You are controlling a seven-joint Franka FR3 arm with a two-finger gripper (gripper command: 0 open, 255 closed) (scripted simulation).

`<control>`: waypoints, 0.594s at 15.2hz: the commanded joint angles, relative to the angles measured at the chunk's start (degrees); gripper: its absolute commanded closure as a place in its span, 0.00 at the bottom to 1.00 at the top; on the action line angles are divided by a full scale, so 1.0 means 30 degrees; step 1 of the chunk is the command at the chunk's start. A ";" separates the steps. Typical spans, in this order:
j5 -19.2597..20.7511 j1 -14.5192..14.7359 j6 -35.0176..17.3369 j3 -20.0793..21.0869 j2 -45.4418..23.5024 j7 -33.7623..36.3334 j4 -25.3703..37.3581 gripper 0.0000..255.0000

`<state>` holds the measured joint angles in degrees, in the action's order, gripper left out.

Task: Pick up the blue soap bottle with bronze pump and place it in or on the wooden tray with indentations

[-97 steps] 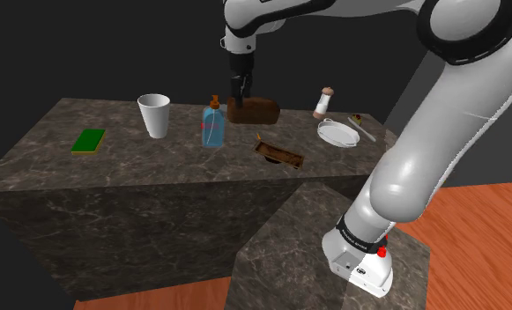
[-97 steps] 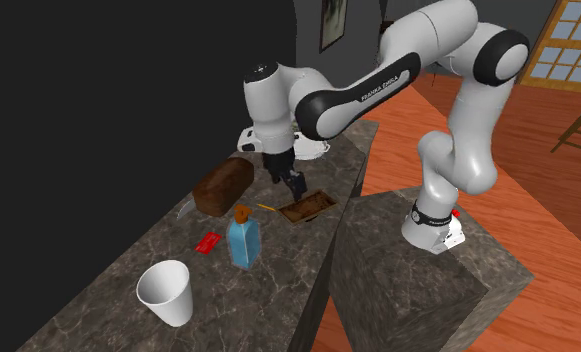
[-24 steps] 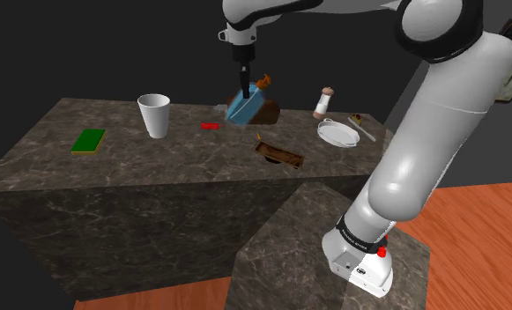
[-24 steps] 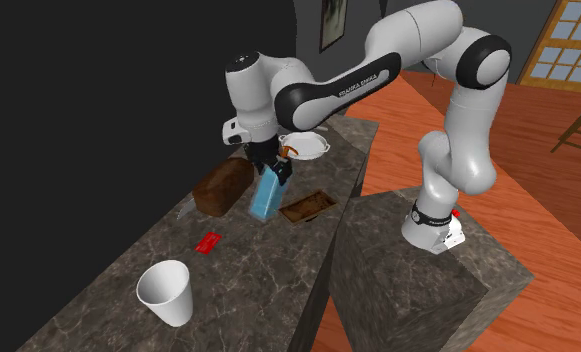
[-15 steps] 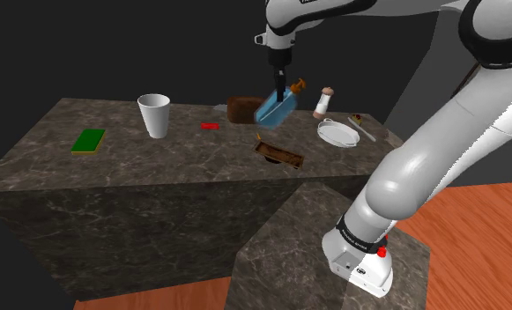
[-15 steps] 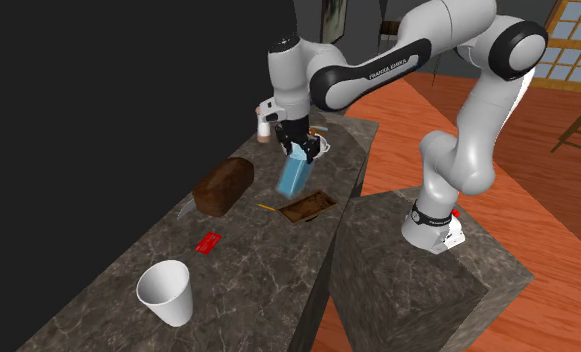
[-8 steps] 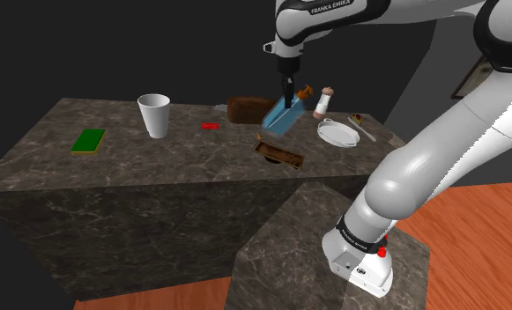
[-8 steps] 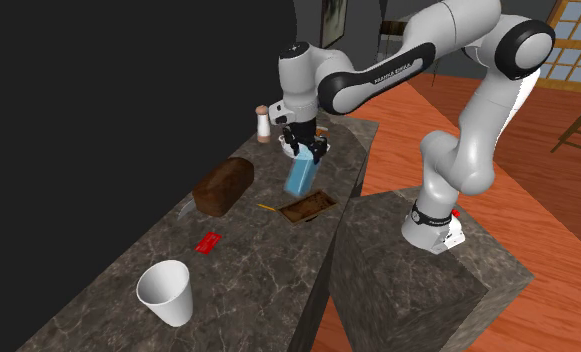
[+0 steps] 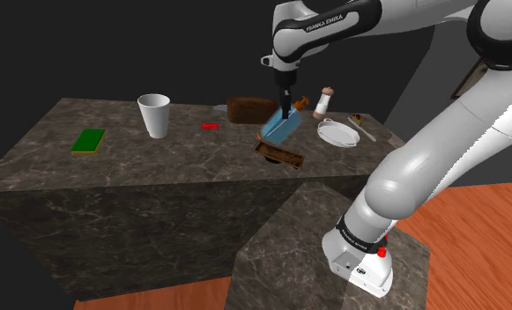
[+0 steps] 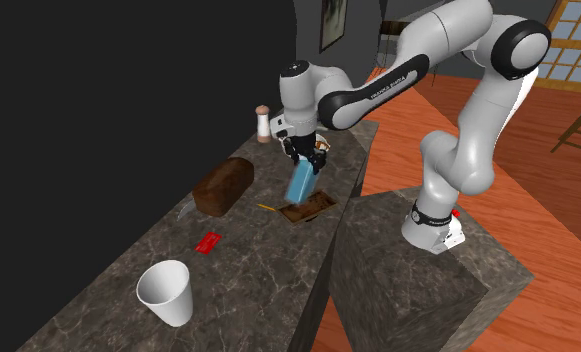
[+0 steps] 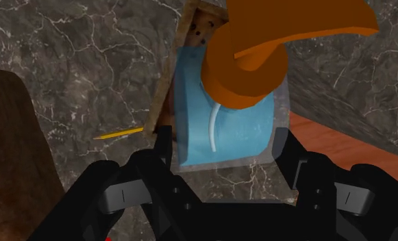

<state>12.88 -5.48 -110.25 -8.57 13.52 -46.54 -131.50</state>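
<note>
The blue soap bottle (image 9: pixel 278 129) with its bronze pump (image 9: pixel 301 102) hangs tilted, clasped in my gripper (image 9: pixel 285 109), which is shut on it. Its lower end sits right over the brown wooden tray (image 9: pixel 281 157) near the counter's front edge; I cannot tell whether they touch. From the second exterior view the bottle (image 10: pixel 300 181) slants down from the gripper (image 10: pixel 302 153) onto the tray's (image 10: pixel 310 208) far end. At the wrist, the fingers (image 11: pixel 164 147) grip the bottle's (image 11: pixel 225 130) sides below the pump (image 11: pixel 266 48), with the tray (image 11: pixel 192 37) beyond.
A brown loaf (image 9: pixel 249 108) lies behind the tray. A white cup (image 9: pixel 155 114), a green sponge (image 9: pixel 89 141) and a small red item (image 9: pixel 211 126) are toward the shoulder view's left. A shaker (image 9: pixel 322 103) and white plate (image 9: pixel 337 133) stand to the right. A thin yellow stick (image 11: pixel 118 135) lies beside the tray.
My gripper has carried the bottle down and slightly toward the shoulder view's left, from above the plate side to just over the tray. The bottle stays tilted in the grip.
</note>
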 commanded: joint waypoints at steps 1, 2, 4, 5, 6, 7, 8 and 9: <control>0.0030 -0.0005 -0.0560 -0.0020 -0.0196 0.0093 -0.0356 1.00; 0.0045 -0.0011 -0.0824 -0.0034 -0.0298 0.0130 -0.0521 1.00; 0.0077 -0.0023 -0.1354 -0.0063 -0.0514 0.0204 -0.0840 1.00; 0.0100 -0.0032 -0.1734 -0.0083 -0.0680 0.0257 -0.1057 1.00; 0.0100 -0.0032 -0.1734 -0.0083 -0.0675 0.0257 -0.1061 1.00; 0.0100 -0.0032 -0.1734 -0.0083 -0.0679 0.0257 -0.1058 1.00; 0.0100 -0.0032 -0.1734 -0.0083 -0.0679 0.0257 -0.1057 1.00; 0.0100 -0.0032 -0.1734 -0.0083 -0.0680 0.0257 -0.1057 1.00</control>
<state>13.18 -5.58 -115.38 -8.83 11.49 -45.79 -134.64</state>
